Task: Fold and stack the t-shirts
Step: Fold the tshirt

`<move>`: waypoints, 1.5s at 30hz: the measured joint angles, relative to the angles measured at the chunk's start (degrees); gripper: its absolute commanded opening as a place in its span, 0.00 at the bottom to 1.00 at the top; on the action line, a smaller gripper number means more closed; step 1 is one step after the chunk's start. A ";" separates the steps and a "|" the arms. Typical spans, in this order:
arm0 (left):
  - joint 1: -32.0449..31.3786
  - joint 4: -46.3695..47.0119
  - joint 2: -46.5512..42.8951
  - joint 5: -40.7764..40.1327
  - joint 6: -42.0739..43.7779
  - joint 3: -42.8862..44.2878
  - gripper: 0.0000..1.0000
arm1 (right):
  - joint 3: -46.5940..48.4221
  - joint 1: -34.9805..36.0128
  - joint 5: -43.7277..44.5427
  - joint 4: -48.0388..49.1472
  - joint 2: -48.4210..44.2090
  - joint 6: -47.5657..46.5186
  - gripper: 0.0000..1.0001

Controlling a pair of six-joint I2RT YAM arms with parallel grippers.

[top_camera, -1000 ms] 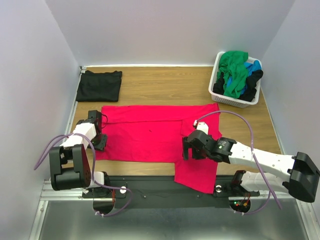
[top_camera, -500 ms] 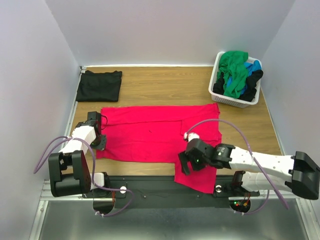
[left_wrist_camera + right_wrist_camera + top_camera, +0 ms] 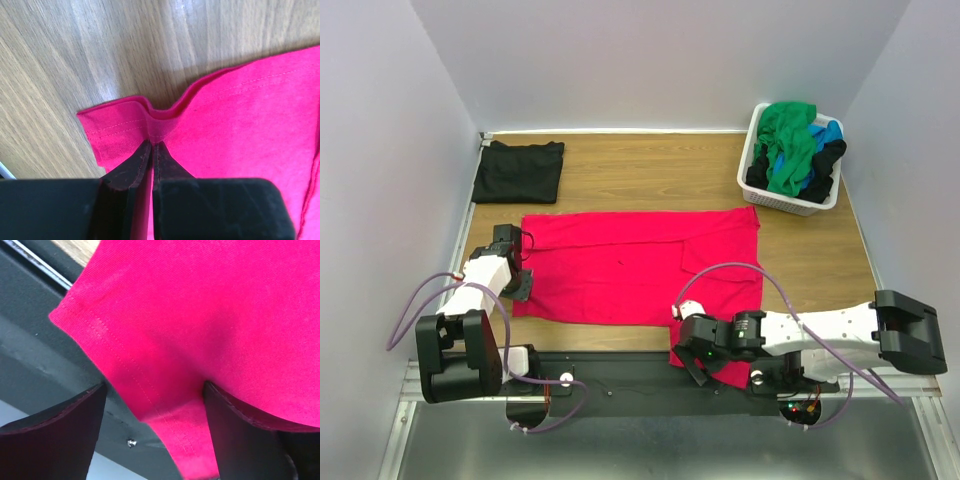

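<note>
**Both arms at the red shirt's edges**

Wood-grain tabletop [image 3: 650, 170] between pale walls carries the pinkish-red t-shirt [image 3: 610, 265] spread flat at its middle, one flap hanging over the near edge. A folded black t-shirt [image 3: 518, 172] lies at the far left corner. At the far right, the white laundry basket [image 3: 788, 204] holds the bundled t-shirts [image 3: 790, 140], green, blue and black.

From overhead, the left end effector [image 3: 517, 283] sits at the shirt's left edge and the right end effector [image 3: 692, 362] at the overhanging flap, but neither grip can be read there. The left wrist camera settles it: the dark fingers [image 3: 131, 169] are pressed together on the stitched hem, which puckers into a small ridge above the bare wood. The right wrist camera shows its fingers [image 3: 60, 425] spread wide, one on each side of the hanging hem, with the dark frame rail [image 3: 30, 355] behind; the cloth is not pinched.

A second ago the right arm was over the right side of the shirt near the sleeve; it has since drawn back to the near edge. The left arm has stayed at its edge.
</note>
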 measured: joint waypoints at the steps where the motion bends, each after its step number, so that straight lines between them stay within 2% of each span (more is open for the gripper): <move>1: 0.00 0.00 -0.11 -0.02 0.04 0.00 0.14 | 0.00 0.42 0.33 0.09 0.31 0.24 0.79; 2: 0.00 -0.02 -0.11 -0.02 0.09 0.00 0.14 | 0.00 0.52 0.68 0.20 0.59 0.44 0.78; 5: 0.00 -0.04 -0.11 -0.02 0.15 0.00 0.14 | 0.07 0.66 1.33 0.66 0.98 0.46 0.67; 7: 0.00 -0.04 -0.11 0.00 0.15 0.00 0.14 | 0.42 0.87 2.32 0.68 1.03 0.42 0.55; 8: 0.00 -0.04 -0.17 0.00 0.15 0.00 0.14 | 0.68 0.92 3.08 0.63 1.05 0.70 0.44; 11: 0.00 -0.20 -0.44 -0.04 0.15 0.00 0.14 | 1.55 0.90 5.44 -0.04 0.92 1.29 0.22; 12: 0.00 -0.33 -0.61 -0.07 0.17 0.00 0.14 | 1.79 0.90 6.67 -0.28 0.83 1.27 0.08; 13: 0.00 -0.44 -0.76 -0.07 0.17 0.00 0.14 | 2.01 0.92 7.45 -0.68 0.76 1.36 0.05; 25: 0.00 -2.12 -1.60 -0.17 0.96 1.66 0.14 | 9.81 -0.57 12.46 -7.58 2.82 -1.55 0.00; 32: 0.00 -2.29 0.31 0.07 2.21 4.17 0.14 | 15.76 -12.02 12.11 -9.35 2.82 -5.29 0.00; 45: -0.02 -3.02 4.02 1.42 3.78 9.07 0.14 | 29.94 -24.59 14.16 -10.43 9.88 -17.14 0.00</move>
